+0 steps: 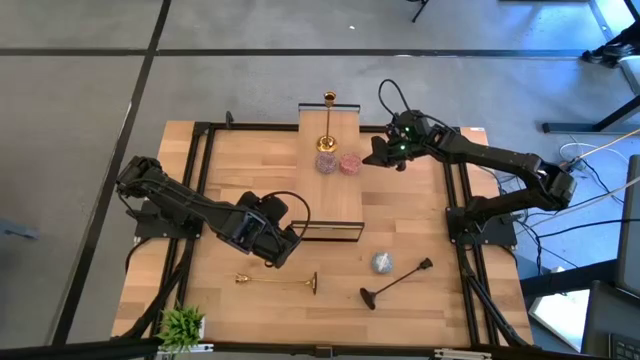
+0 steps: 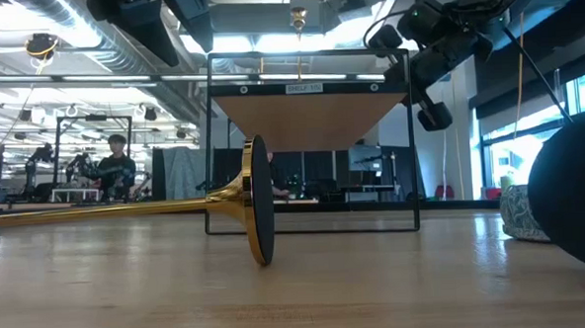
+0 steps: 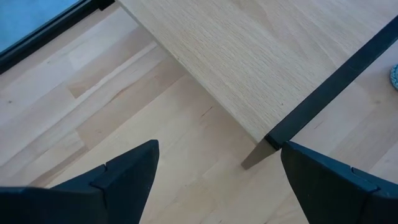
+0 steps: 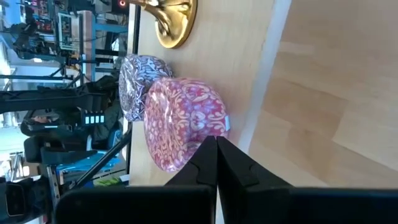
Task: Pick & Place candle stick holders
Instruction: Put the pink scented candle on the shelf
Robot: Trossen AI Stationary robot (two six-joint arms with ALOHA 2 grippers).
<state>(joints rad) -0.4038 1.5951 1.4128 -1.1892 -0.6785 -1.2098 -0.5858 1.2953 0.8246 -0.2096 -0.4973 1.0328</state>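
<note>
On the raised wooden plank (image 1: 331, 190) a gold candle stick holder (image 1: 328, 120) stands upright on its round base. A purplish cup (image 1: 326, 162) and a pink cup (image 4: 186, 121) sit beside it. My right gripper (image 4: 216, 144) is shut, with its tips right at the pink cup's side. My left gripper (image 3: 217, 186) is open above the table by the plank's near end, with nothing between its fingers. Lying flat on the table near the front are a gold holder (image 1: 280, 281) and a black holder (image 1: 397, 281). A blue cup (image 1: 383, 263) sits there too. My right gripper's shut fingertips (image 4: 208, 155) slant down at the pink cup's side (image 4: 205, 134) from the table's right. I cannot tell whether they touch it. The cup sits flat on the plank.
The plank rests on a black frame (image 2: 311, 143) with thin legs. A small green plant (image 1: 182, 325) stands at the table's near left corner. Bare tabletop lies left and right of the plank. In the room beyond the table a person (image 2: 115, 167) is seated.
</note>
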